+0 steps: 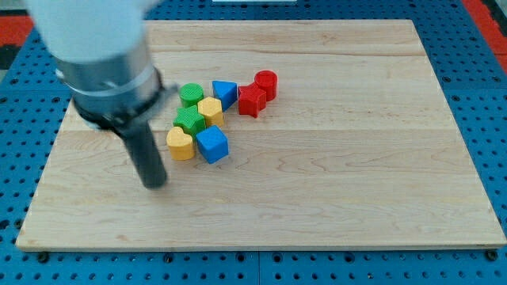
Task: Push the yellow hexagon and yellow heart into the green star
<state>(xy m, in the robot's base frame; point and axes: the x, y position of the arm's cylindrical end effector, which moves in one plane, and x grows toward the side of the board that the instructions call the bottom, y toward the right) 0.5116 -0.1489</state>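
Yellow heart (180, 144) just right of my tip (155, 184), yellow hexagon (210, 111) beyond

Bench (356, 174) left open across the view's right and bottom, passage at upper left blocked by clustered yellow heart (180, 144), green star (188, 120), yellow hexagon (210, 111), blue cube (212, 144), way from the view's left barred by my tip (154, 184)

You see a pale wooden board (333, 158) filling the frame.
Blue pegboard (491, 119) borders it; red shows at both upper corners.
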